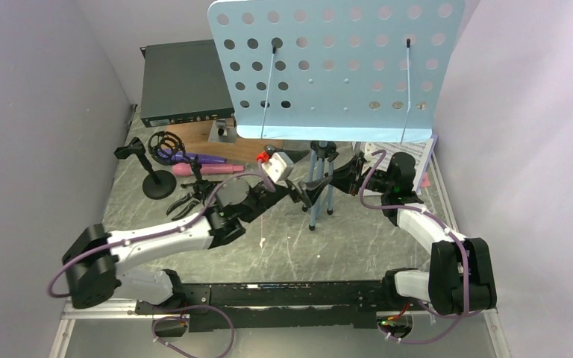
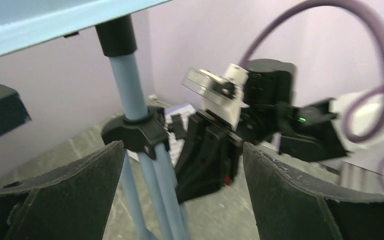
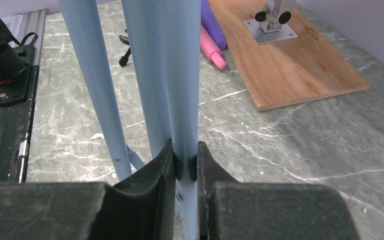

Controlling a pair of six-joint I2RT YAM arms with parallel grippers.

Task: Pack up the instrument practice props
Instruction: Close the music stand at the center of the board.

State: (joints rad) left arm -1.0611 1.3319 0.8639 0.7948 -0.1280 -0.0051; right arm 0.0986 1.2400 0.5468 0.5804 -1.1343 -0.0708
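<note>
Right tool (image 3: 185, 161) clamped on one tube of the music tripod (image 1: 336, 67) — left tool (image 2: 182, 150) gaping wide just beside it.
From where I stand, the tripod is upright mid-worktop (image 3: 305, 150) between the two arms. Its slim pale-blue tubes (image 3: 92, 75) look stiff but smooth-painted (likely slippery in a grip), and they meet at a black collar (image 2: 139, 134) — probably the surest hold. Up top, the broad perforated blue desk seems light, yet I'd guess it makes the whole thing top-heavy and ready to tip.
</note>
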